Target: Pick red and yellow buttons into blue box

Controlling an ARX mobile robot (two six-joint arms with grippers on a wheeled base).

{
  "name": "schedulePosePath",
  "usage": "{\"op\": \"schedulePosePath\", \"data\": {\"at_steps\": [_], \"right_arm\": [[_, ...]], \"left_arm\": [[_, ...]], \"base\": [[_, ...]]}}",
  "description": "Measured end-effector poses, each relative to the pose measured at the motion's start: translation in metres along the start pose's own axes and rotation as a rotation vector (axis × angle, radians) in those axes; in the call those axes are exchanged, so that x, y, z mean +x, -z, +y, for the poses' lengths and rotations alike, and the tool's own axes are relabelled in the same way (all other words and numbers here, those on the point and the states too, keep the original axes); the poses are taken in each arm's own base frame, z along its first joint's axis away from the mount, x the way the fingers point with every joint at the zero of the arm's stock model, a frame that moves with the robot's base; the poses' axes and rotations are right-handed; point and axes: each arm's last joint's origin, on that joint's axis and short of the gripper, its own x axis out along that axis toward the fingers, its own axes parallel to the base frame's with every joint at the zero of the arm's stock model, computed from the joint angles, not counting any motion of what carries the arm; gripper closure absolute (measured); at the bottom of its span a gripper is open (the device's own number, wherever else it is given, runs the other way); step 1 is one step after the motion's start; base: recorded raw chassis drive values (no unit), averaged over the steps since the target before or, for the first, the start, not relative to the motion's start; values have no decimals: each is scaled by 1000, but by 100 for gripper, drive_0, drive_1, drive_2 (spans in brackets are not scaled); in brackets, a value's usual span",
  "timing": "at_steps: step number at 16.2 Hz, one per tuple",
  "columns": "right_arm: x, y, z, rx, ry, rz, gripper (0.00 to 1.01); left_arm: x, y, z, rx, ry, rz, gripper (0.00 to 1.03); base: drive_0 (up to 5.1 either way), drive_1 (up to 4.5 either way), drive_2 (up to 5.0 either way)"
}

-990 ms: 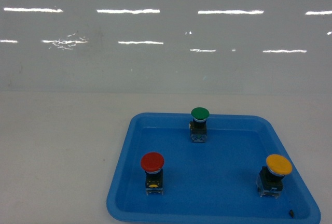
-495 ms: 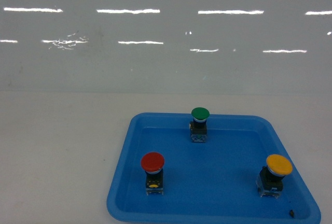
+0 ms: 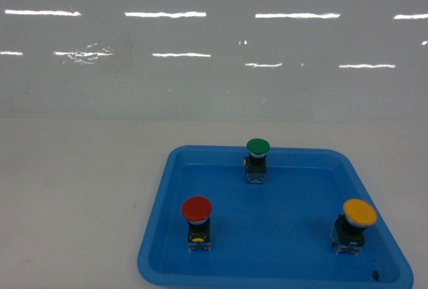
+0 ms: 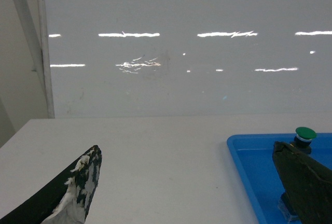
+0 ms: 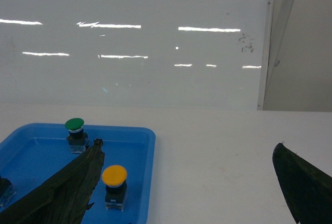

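Wall (image 3: pixel 214 41): glossy white panel behind the work surface, streaked with reflected ceiling lights; a pale vertical frame strip shows at its edge in both wrist views.

Table (image 3: pixel 73 195): white, flat, matte; carries the tray.

Tray (image 3: pixel 155 235): shallow, blue, rounded corners, low raised rim; lies on the table at the near right of the head view. Holds three push buttons, all upright and well apart from one another. A small dark speck sits near its near right corner.

Left gripper (image 4: pixel 187 193): seen only from its own wrist camera. Two dark fingers, spread wide, with nothing between them; the left finger (image 4: pixel 72 193) carries ragged white padding at its tip. The other finger stands in front of the tray's left end.

Right gripper (image 5: pixel 187 182): seen only from its own wrist camera. Two dark fingers, spread wide, nothing held; one finger (image 5: pixel 67 187) overlaps the tray, the other hangs over bare table.

Red button (image 3: pixel 196 209): round red cap on a dark switch block; near left part of the tray.

Yellow button (image 3: pixel 359 213): round yellow cap on a dark and clear block; near right part of the tray.

Green button (image 3: pixel 257 146): round green cap on a similar block; far middle of the tray, close to the back rim.

Blue box: not in any view.
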Motion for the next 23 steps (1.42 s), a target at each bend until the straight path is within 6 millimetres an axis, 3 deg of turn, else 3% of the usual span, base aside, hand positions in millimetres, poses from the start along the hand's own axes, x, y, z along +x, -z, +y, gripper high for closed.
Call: {"op": "schedulePosePath", "data": {"at_steps": [5, 7, 9, 12, 14, 16, 18, 23], "right_arm": [[7, -1, 2, 15, -35, 6, 3], [19, -3, 9, 18, -85, 3, 3], [38, 4, 19, 15, -148, 69, 3], [79, -3, 32, 9, -241, 139, 3], [114, 4, 39, 5, -277, 244, 3], [139, 22, 46, -3, -312, 376, 3], [148, 34, 54, -35, -352, 424, 3], [149, 34, 52, -84, -324, 410, 3]], "left_arm": [[3, -2, -13, 22, 84, -17, 5], [18, -1, -20, 27, 119, 13, 5], [44, -2, -28, 19, 143, 84, 5], [102, -24, -50, 54, 177, 145, 5], [139, -14, -63, 95, 189, 275, 5], [166, 1, -76, 127, 198, 384, 5], [173, 8, -84, 142, 213, 420, 5], [173, 7, -84, 144, 216, 415, 5]], "base": [[0, 0, 0], [0, 0, 0], [0, 0, 0], [0, 0, 0], [0, 0, 0], [0, 0, 0], [0, 0, 0], [0, 0, 0]]}}
